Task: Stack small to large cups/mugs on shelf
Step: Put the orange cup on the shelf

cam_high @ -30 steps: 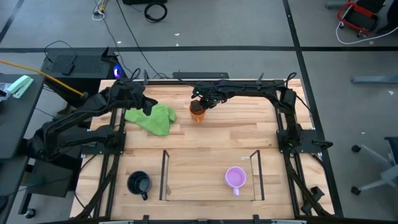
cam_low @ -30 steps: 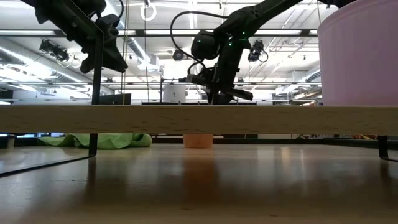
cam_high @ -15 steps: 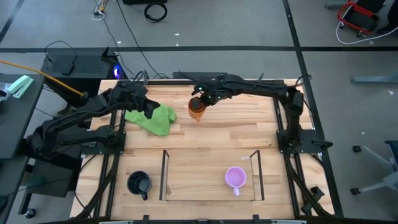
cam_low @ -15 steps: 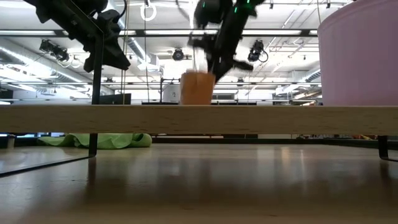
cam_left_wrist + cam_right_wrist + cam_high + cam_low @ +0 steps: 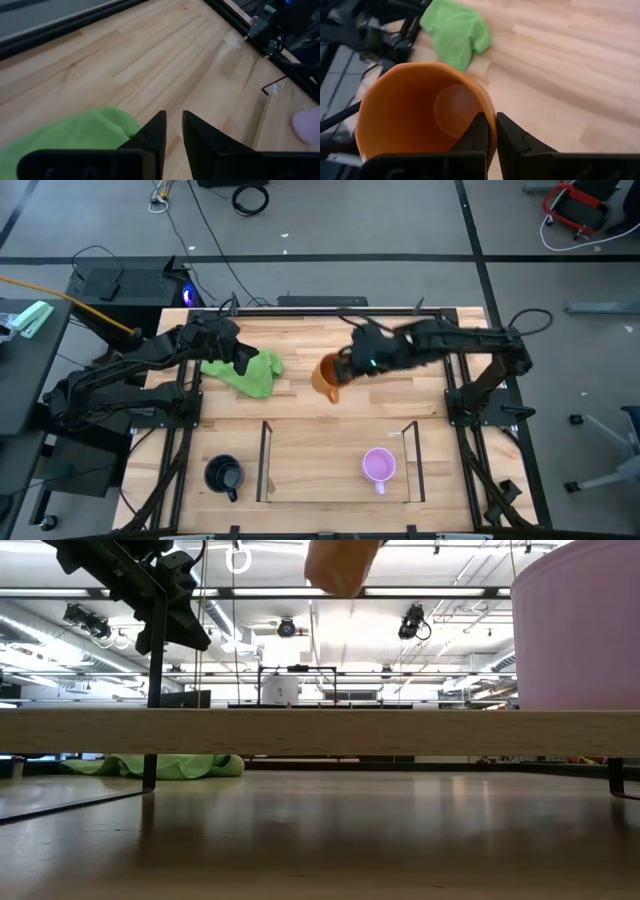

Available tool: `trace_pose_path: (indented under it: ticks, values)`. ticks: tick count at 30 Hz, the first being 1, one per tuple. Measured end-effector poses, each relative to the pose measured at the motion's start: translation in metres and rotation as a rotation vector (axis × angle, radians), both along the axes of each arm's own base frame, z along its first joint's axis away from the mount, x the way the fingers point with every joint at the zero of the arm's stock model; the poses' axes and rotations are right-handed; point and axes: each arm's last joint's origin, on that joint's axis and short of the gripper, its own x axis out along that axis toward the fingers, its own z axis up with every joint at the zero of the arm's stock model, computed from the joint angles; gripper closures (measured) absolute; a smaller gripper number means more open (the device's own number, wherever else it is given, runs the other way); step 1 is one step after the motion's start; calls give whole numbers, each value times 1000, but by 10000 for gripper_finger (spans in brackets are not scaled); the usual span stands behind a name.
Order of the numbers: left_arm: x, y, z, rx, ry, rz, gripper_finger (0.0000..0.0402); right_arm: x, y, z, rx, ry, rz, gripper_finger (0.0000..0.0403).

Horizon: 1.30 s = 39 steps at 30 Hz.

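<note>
Your right hand [image 5: 345, 367] pinches the rim of the orange mug [image 5: 326, 373], one finger inside, one outside — it hangs tilted above the surface [image 5: 400, 395], centre of the high view. Rigid and probably light, but a rim grip may let it swing. The lilac mug [image 5: 378, 465] sits in the shelf [image 5: 335, 448], lower centre; the dark mug [image 5: 223, 475] stands lower left. Your left hand [image 5: 240, 352] hovers nearly closed, empty, over the green cloth [image 5: 248, 372].

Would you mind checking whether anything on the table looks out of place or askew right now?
Only the green cloth, lying crumpled on the table's far left under the left gripper, looks out of place. The orange mug is tilted only because the right gripper pinches its rim in mid-air.
</note>
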Motion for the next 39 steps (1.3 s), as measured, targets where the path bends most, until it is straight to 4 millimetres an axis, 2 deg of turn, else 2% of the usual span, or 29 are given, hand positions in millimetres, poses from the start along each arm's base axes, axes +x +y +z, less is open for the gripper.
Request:
trace_pose_path:
  ticks: [4,12,15,22,27,35,39]
  values:
    - [2,-3,0,-33,-12,2,329,-11,39,0,23,-2,22,387]
    - [5,-9,0,-82,-30,4,338,-21,104,-23,63,94,65,387]
    - [5,-10,0,-71,-24,17,339,-19,123,-34,55,113,75,387]
    - [5,-11,0,-113,-37,53,334,-4,160,-74,58,202,35,387]
    - [5,-11,0,-121,-39,59,339,8,171,-99,77,237,-36,387]
    - [5,-11,0,-102,-32,48,343,34,168,-123,101,221,-103,387]
    - [5,-11,0,-98,-30,46,338,39,169,-132,110,263,-91,387]
